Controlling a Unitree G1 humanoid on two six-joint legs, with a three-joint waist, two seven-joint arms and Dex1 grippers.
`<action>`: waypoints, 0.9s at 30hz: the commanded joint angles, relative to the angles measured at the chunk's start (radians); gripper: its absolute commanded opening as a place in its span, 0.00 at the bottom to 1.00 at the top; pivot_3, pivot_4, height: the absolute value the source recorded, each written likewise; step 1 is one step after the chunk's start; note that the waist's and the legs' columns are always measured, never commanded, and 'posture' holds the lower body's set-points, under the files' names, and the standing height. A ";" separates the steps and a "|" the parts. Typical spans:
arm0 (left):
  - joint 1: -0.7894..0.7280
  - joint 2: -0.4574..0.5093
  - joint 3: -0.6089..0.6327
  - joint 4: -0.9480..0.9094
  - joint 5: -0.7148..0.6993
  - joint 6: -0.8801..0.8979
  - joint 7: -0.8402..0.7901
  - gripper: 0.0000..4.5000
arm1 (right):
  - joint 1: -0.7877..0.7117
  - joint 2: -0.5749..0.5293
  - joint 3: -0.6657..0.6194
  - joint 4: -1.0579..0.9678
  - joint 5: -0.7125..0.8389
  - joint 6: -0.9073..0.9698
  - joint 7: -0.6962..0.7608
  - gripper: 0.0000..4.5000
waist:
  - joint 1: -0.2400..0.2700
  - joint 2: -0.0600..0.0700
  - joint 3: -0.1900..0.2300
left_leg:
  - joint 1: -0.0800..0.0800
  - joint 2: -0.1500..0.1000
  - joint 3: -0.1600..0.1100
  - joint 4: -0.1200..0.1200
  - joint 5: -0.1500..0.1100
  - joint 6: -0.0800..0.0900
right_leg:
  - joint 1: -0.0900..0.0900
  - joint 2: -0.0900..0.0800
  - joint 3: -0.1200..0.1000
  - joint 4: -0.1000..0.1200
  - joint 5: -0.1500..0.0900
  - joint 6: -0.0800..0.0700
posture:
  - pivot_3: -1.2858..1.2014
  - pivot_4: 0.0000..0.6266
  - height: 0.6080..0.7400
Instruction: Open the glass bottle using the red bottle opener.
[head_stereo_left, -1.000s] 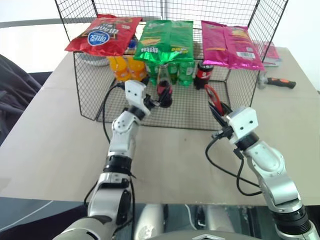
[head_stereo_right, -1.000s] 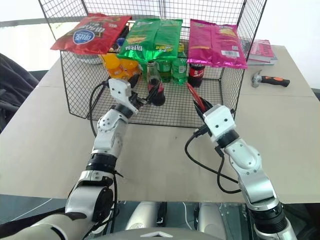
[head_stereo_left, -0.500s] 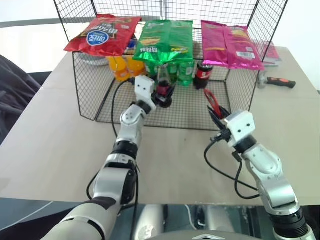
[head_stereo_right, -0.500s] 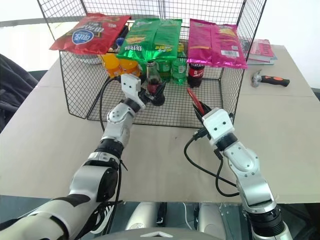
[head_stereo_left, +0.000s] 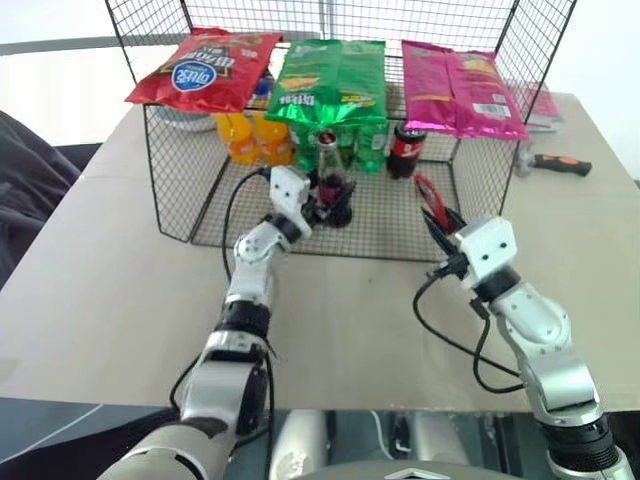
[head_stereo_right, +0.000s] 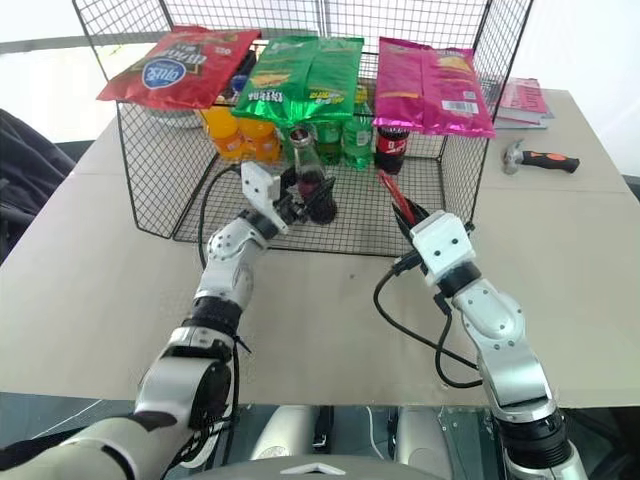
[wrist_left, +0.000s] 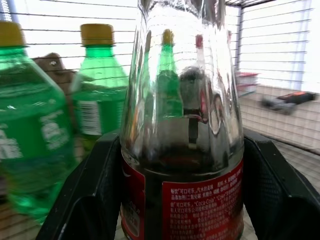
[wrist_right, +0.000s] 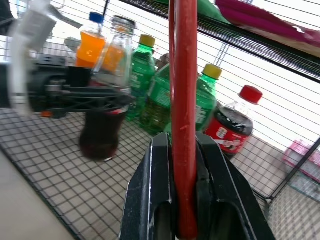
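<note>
left gripper (wrist_left: 182, 165): fingers hugging both sides of glass bottle (head_stereo_left: 329, 180) | right gripper (wrist_right: 181, 165): clamped tight on red bottle opener (wrist_right: 183, 100)

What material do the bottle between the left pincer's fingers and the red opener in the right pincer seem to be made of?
The glass bottle looks like clear, glossy glass: the green bottles behind show through it, distorted. The red bottle opener looks rigid, smooth and slightly shiny, with a thin flat edge; probably painted metal, though hard plastic cannot be ruled out.
</note>
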 joint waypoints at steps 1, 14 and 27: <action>0.147 0.060 -0.047 -0.401 -0.150 0.194 -0.120 0.57 | -0.017 -0.008 -0.062 -0.035 0.023 -0.014 0.005 0.00 | -0.002 0.000 0.000 | 0.000 0.000 0.000 0.000 0.000 0.000 | 0.000 0.000 0.000 0.000 0.000 0.000 | 0.52 0.24 0.77; 0.412 0.161 -0.131 -0.814 -0.189 0.423 -0.136 0.57 | -0.023 -0.003 -0.074 -0.017 0.044 -0.005 0.026 0.00 | 0.002 0.001 0.000 | 0.001 0.003 0.000 0.002 0.000 0.000 | 0.001 0.000 0.001 0.002 0.000 0.000 | 0.52 0.24 0.77; 0.475 0.143 -0.177 -0.786 -0.101 0.324 -0.116 0.94 | -0.068 -0.006 -0.067 0.033 0.045 -0.013 0.053 0.00 | 0.001 0.002 0.000 | 0.002 0.003 0.000 0.002 -0.002 0.003 | 0.001 0.001 0.002 0.002 0.000 0.000 | 0.52 0.24 0.77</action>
